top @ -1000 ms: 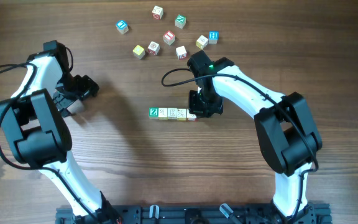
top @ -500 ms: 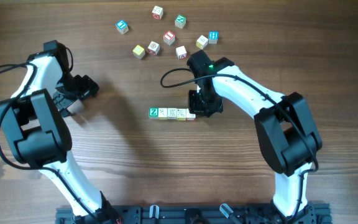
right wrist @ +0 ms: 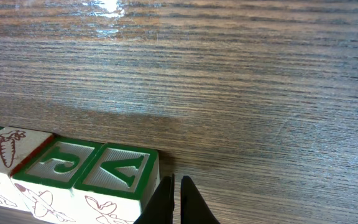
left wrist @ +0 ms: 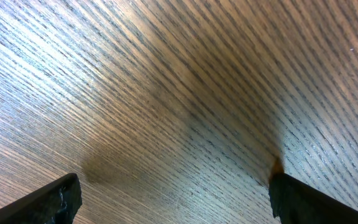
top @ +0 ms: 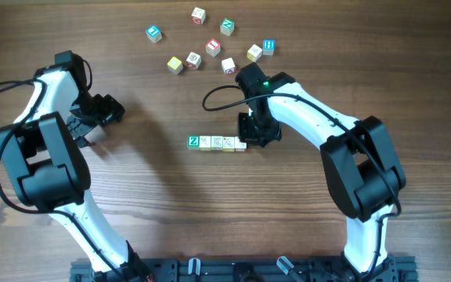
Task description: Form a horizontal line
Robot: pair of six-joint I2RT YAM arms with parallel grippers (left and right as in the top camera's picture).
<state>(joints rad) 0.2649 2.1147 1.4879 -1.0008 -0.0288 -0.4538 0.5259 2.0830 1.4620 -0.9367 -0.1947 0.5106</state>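
surface (top: 155, 188): wood grain top, takes up pretty much the whole overhead view. Lots of bare wood on the near side of the row and between the two arms.
right arm (top: 319, 117): reaches in from the right, and its wrist is over the right end of the row, so that end is partly covered from above.
left arm (top: 45, 149): off at the left side, well apart from every cube.
loose cubes (top: 213, 47): a scattered bunch at the far edge with blue, red, green and yellowish faces. They're well apart from the row, and the nearest pale one (top: 228, 66) is near the right arm's wrist.
black cable (top: 216, 97): loops out of the right arm over the wood between the loose bunch and the row.
row of letter cubes (top: 211, 142): mid surface, straight left to right, cubes touching. The green Z cube (top: 193, 141) is at its left end.
end cube (right wrist: 120, 171): green-framed face in the right wrist view, with open wood beyond it.
left claw (left wrist: 174, 199): spread wide, fingertips (left wrist: 61, 200) at the frame corners, only wood between them.
right claw (right wrist: 178, 200): pinched narrow with just a sliver of a gap, gripping nothing, right beside the end cube. Can't tell if it's touching.
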